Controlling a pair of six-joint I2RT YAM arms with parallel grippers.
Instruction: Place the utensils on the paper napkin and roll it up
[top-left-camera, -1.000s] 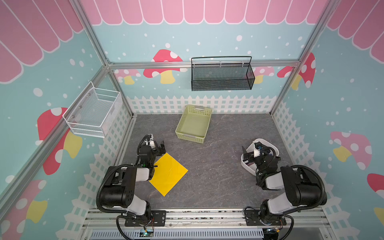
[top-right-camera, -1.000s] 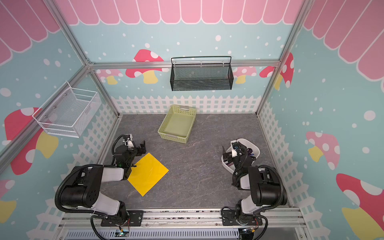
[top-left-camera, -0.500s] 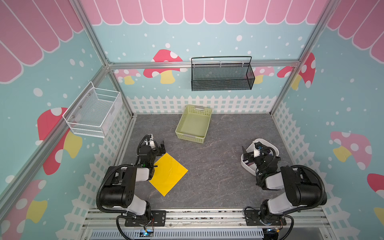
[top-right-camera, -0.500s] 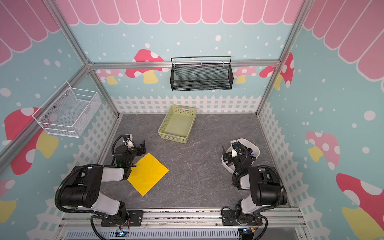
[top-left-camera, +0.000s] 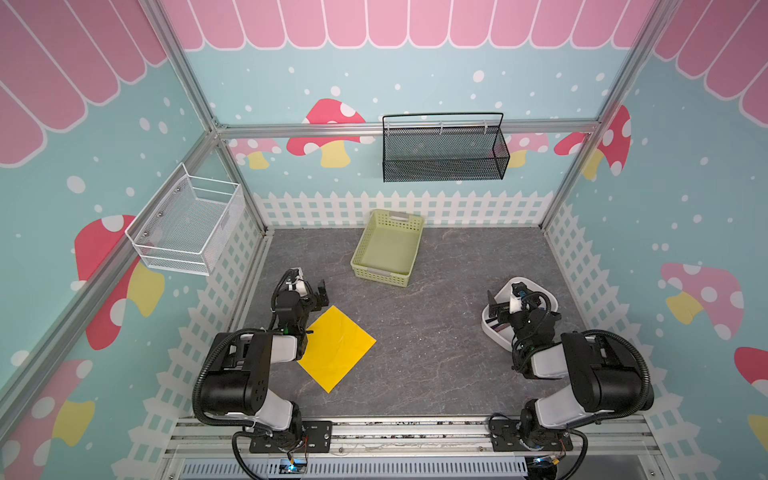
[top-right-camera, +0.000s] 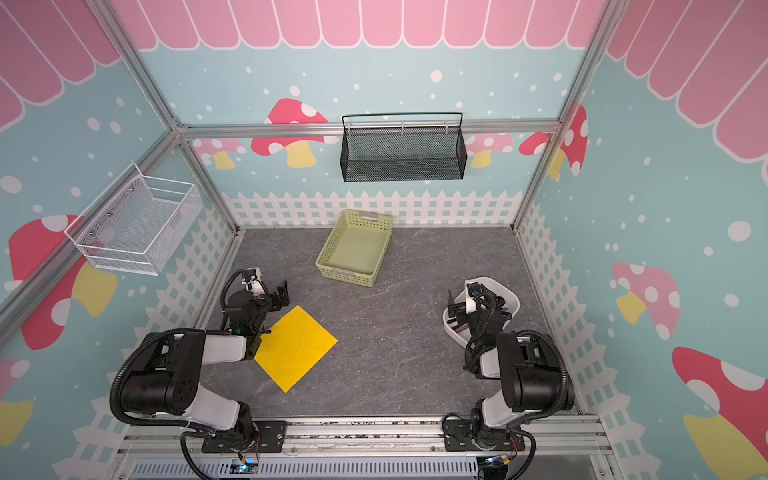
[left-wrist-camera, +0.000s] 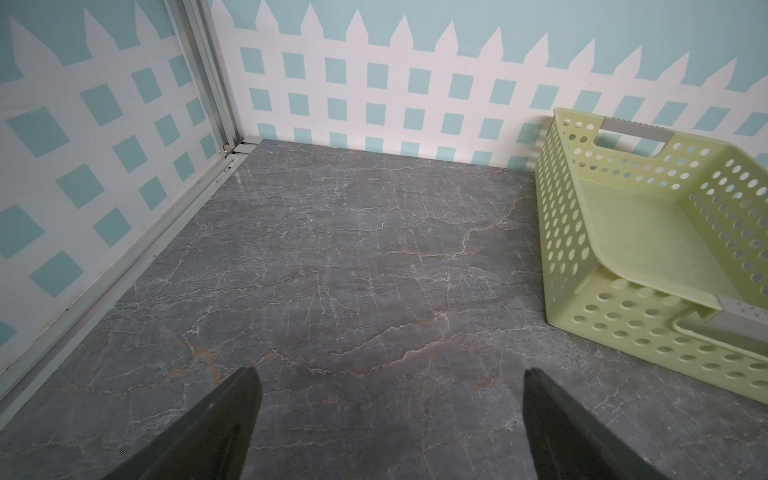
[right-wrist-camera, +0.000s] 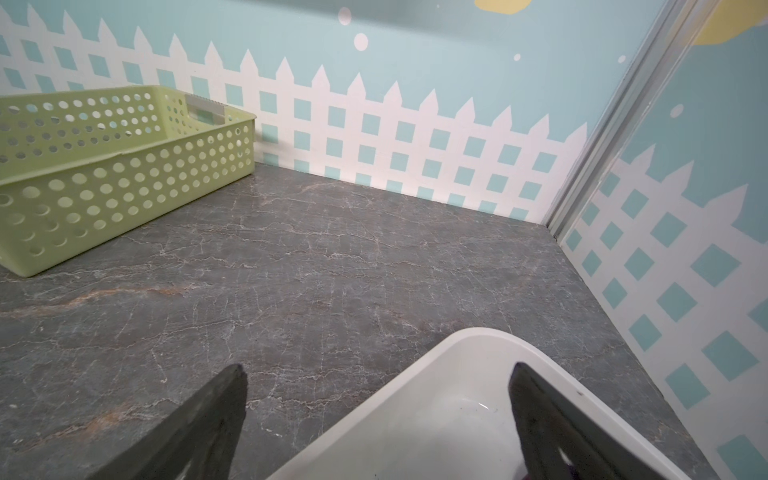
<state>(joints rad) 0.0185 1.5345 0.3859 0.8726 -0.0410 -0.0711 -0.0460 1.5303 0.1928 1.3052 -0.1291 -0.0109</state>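
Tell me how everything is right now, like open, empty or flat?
paper napkin: flat, unrolled, no utensils on it.
utensils: in the white tub, partly hidden.
white tub: upright, holds the utensils.
green basket: upright, empty.
black mesh basket: on the back wall, looks empty.
white wire basket: on the side wall, empty.
left end effector: open, holding nothing.
right end effector: open, holding nothing.

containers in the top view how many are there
4: a black wire mesh basket on the back wall, a white wire mesh basket on the left wall, a pale green perforated plastic basket standing back centre, a white plastic tub at right.
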